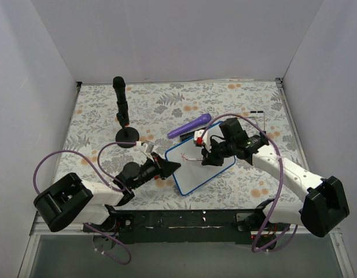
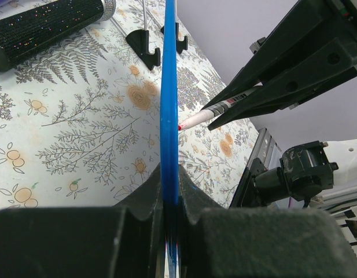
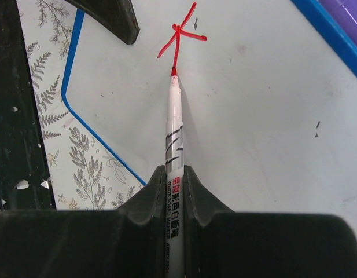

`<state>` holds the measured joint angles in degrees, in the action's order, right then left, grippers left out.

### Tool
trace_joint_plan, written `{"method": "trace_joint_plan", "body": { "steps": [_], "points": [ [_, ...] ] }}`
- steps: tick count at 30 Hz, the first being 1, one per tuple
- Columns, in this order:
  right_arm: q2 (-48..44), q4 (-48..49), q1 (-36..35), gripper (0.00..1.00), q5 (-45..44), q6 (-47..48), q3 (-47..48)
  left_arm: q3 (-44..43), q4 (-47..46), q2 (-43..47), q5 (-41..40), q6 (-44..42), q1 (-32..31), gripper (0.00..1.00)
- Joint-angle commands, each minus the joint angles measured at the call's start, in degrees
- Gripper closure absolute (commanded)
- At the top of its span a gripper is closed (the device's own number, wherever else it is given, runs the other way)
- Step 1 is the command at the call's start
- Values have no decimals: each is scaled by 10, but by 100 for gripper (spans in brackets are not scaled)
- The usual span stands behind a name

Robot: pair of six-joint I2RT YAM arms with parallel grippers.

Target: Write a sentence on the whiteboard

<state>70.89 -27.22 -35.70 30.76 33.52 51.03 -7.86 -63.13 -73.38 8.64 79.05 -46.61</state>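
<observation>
The whiteboard (image 1: 197,169), white with a thin blue frame, is held tilted above the floral mat. My left gripper (image 1: 170,168) is shut on its left edge; in the left wrist view the board (image 2: 169,104) stands edge-on between my jaws (image 2: 169,174). My right gripper (image 1: 208,157) is shut on a white marker (image 3: 175,133) with a red tip. The tip touches the board (image 3: 265,116) just below a red mark (image 3: 179,32) shaped like a "k". That mark is the only writing of the sentence that shows.
A purple marker (image 1: 190,125) lies just beyond the board's far edge. A black stand with a round base (image 1: 121,110) rises at the back left. White walls close in three sides.
</observation>
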Motion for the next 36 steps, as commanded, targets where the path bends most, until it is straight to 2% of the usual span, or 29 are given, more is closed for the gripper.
{"method": "trace_joint_plan", "body": {
  "steps": [1, 10, 17, 23, 36],
  "points": [
    [-13, -6, 4, 99, -14, 14, -5, 1, -29, 19, 7, -14, -2, 100],
    [-31, -54, 5, 99, 60, 36, 65, -1, -16, 29, 9, -17, -2, 100],
    [-53, -28, 23, 99, 69, 44, 20, 1, -14, 32, 10, -23, -2, 100],
    [-58, -15, 49, 99, 83, 31, 21, 0, -22, 22, 15, -22, -2, 100],
    [-38, 15, 50, 99, 83, 23, 14, -1, -23, 23, 16, -20, -1, 100]
  ]
}}
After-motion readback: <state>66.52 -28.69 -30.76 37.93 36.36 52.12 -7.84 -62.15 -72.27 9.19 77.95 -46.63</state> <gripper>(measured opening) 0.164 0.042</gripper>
